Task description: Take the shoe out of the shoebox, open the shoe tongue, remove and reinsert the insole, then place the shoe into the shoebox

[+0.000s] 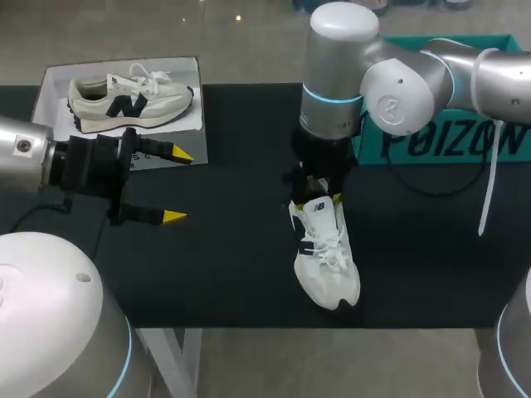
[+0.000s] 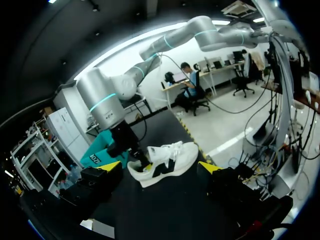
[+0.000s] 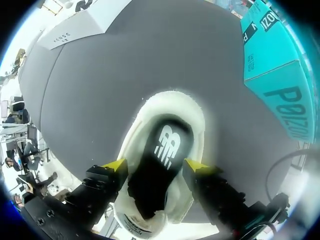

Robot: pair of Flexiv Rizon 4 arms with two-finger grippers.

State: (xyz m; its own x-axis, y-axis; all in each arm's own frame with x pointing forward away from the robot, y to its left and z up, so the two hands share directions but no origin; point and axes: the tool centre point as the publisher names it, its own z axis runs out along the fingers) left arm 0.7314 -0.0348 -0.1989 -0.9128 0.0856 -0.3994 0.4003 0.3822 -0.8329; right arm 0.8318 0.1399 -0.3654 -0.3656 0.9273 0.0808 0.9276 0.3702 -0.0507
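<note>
A white shoe [image 1: 328, 257] lies on the black table [image 1: 232, 265], toe toward the front edge. My right gripper [image 1: 319, 201] hangs straight over its heel. In the right wrist view the fingers [image 3: 116, 166] of the right gripper [image 3: 156, 165] stand open on either side of the shoe's collar [image 3: 170, 105], with the black insole [image 3: 162, 150] showing inside. My left gripper [image 1: 177, 186] hovers open and empty to the left of the shoe. From the left wrist the shoe [image 2: 172, 157] lies ahead of the left gripper [image 2: 160, 166]. The teal shoebox [image 1: 440, 141] stands at the back right.
A second, cream shoe with a dark logo [image 1: 129, 99] rests in an open white-and-grey box [image 1: 174, 70] at the back left, behind my left gripper. The shoebox [image 3: 272, 65] sits close behind the right arm. A white cord [image 1: 489, 182] hangs off the right arm.
</note>
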